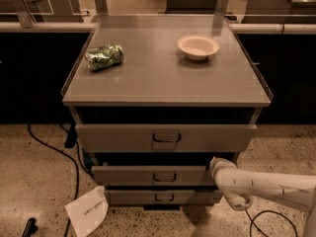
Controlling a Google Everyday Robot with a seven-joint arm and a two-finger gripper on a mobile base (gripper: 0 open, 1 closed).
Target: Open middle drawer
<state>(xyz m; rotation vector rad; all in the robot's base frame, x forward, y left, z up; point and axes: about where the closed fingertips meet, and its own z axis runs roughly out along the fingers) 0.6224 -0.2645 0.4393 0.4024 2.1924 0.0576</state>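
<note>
Here's the cabinet, three grey drawers stacked under a flat counter [163, 83]. The middle drawer [143, 175] sits between the tall top drawer [118, 138] and the slim bottom drawer [128, 197], and a dark gap shows above its front. Its small dark loop handle [164, 177] is at the centre of the front, with nothing touching it.

The white arm [269, 187] reaches in low from the right, and the end effector [216, 165] is at the right end of the middle drawer's front, up by its top corner and well apart from the handle. It points in toward the cabinet, and it is pressed together, but I cannot tell whether it is touching the drawer.

Up on the counter there's a pale bowl [198, 47] toward the back right and a crumpled green can [104, 57] on its side toward the left, the two well apart.

Down on the speckled floor a white sheet of paper [87, 213] lies just left of the bottom drawer, and a black cable [55, 153] loops past the cabinet's left side.
</note>
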